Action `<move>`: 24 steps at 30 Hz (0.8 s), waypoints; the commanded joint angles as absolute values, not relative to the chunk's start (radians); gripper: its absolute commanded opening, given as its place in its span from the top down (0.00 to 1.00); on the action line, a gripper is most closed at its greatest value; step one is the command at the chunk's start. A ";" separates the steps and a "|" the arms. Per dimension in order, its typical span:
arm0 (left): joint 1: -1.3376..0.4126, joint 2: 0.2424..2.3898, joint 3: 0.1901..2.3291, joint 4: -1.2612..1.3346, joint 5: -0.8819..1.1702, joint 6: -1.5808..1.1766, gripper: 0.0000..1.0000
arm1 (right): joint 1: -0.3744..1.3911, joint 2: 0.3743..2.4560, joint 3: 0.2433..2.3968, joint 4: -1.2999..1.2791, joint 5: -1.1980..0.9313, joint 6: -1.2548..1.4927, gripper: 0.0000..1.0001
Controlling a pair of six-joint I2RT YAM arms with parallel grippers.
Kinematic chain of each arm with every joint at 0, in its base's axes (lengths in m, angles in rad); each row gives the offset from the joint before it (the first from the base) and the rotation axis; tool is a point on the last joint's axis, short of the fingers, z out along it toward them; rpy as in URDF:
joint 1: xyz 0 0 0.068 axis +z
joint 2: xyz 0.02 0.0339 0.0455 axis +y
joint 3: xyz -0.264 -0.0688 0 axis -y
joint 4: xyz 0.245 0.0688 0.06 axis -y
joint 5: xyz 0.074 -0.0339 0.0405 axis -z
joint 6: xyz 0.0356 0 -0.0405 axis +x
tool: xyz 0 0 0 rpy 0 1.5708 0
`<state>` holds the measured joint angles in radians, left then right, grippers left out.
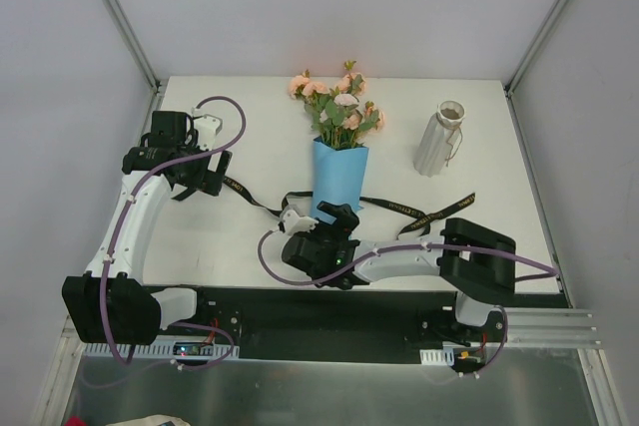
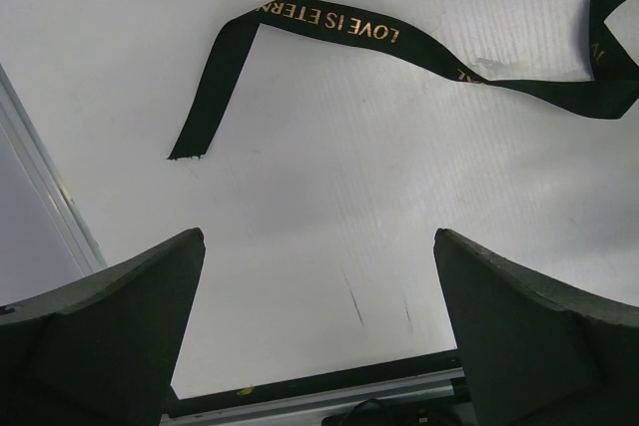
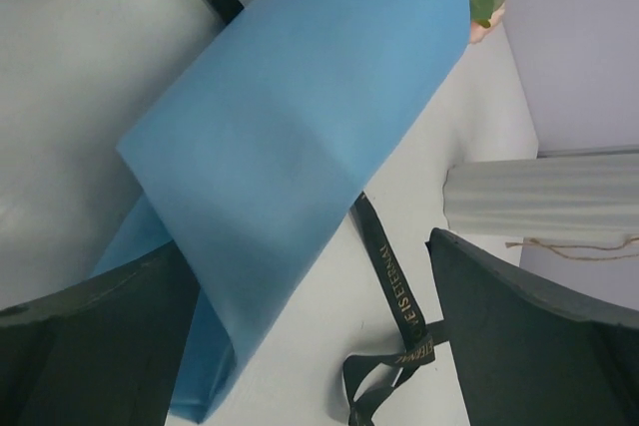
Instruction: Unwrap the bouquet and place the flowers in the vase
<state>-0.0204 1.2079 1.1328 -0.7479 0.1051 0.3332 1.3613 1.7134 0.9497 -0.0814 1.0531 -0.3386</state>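
- the right gripper is spread wide and holds nothing; the narrow lower end of the blue paper runs between its fingers, and whether a finger touches the paper cannot be told.
- the left gripper is wide open too, with nothing between its fingers, hanging over bare table at the left side.
- a loose end of the black ribbon with gold lettering lies flat on the table just beyond the left gripper.
- in the top view the ribbon is off the bouquet; it trails from near the left gripper, past the foot of the paper, and out to the right.
- the bouquet lies in the middle of the table, wrapped in its blue paper cone, narrow end toward the arms.
- the flowers, peach-pink with green leaves, stick out of the cone's far end.
- the vase stands to the right of the bouquet, apart from it, with thin twine round its neck.
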 commanded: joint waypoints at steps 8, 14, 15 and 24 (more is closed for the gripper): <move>-0.029 1.195 1.178 -0.769 0.118 0.354 0.01 | 1.331 1.807 1.019 0.425 1.229 -0.727 0.04; -0.029 1.189 1.193 -0.776 0.117 0.360 0.01 | 1.339 1.672 0.962 0.722 1.296 -0.876 0.03; -0.029 1.189 1.193 -0.776 0.120 0.360 0.01 | 1.339 1.651 0.944 0.738 1.305 -0.885 0.03; -0.029 1.184 1.193 -0.776 0.130 0.356 0.01 | 1.420 1.419 0.815 0.729 1.419 -0.815 0.04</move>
